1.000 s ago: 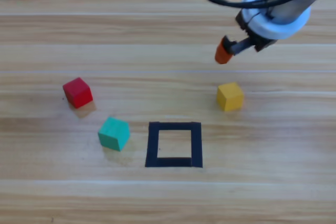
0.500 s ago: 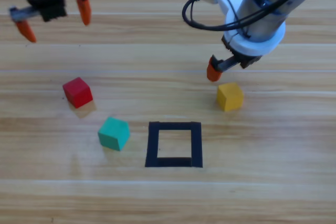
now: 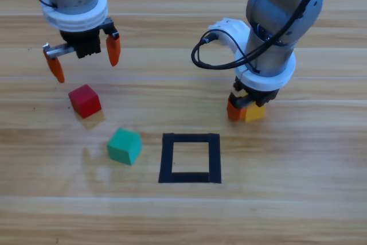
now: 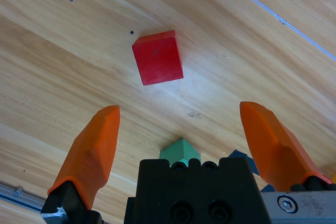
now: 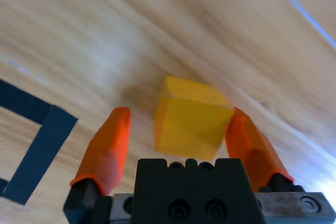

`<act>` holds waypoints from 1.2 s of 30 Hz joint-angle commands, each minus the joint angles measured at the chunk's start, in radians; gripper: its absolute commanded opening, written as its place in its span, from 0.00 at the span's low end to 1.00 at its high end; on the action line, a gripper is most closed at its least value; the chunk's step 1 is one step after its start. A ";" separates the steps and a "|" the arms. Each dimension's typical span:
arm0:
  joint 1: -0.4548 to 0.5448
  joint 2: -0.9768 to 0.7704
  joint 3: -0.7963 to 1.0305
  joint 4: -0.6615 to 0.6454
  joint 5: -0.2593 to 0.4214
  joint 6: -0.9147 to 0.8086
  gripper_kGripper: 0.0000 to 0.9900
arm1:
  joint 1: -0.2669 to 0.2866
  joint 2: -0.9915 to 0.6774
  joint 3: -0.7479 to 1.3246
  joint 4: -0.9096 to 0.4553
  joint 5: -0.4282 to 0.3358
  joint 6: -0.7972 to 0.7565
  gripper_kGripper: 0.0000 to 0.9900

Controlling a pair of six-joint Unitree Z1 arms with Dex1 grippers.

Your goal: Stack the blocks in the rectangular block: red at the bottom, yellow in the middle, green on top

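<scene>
The red cube [image 3: 85, 100] [image 4: 157, 57] lies at the left of the table. My left gripper [image 3: 85, 60] [image 4: 179, 108] hangs open just behind and above it, apart from it. The teal-green cube [image 3: 124, 146] [image 4: 180, 153] rests left of the black tape square [image 3: 167, 158] [image 5: 44, 145], which holds nothing. My right gripper [image 3: 245, 109] [image 5: 179, 114] is down at the yellow cube [image 3: 254, 113] [image 5: 191, 116], right of and behind the square. Its jaws stand open on either side of the cube. A small gap shows at one jaw; the other is at the cube's edge.
Bare wooden table [image 3: 183, 216] lies in front of the square and between the two arms. A black cable [image 3: 209, 55] loops off the right arm's wrist above the table.
My left arm came in from the top left and lowered toward the red cube. My right gripper dropped from behind the yellow cube until its jaws straddled it. No cube has moved.
</scene>
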 commanded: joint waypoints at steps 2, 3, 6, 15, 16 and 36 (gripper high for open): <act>0.069 0.046 0.029 0.006 -0.059 -0.019 0.99 | -0.059 0.100 -0.030 0.059 0.152 -0.008 0.18; 0.077 0.048 0.035 0.006 -0.067 -0.019 0.99 | -0.064 0.104 -0.033 0.062 0.163 -0.008 0.16; 0.098 0.049 0.043 0.001 -0.085 -0.013 0.99 | -0.076 0.115 -0.044 0.079 0.171 -0.008 0.10; 0.124 0.062 0.150 -0.103 -0.130 0.004 0.97 | -0.082 -0.057 0.058 0.082 0.146 0.015 0.00; 0.124 0.062 0.173 -0.126 -0.136 0.006 0.97 | -0.082 -0.069 0.064 0.083 0.142 0.024 0.00; 0.133 0.101 0.263 -0.296 -0.160 0.027 0.97 | -0.078 -0.186 0.246 -0.024 0.135 0.084 0.02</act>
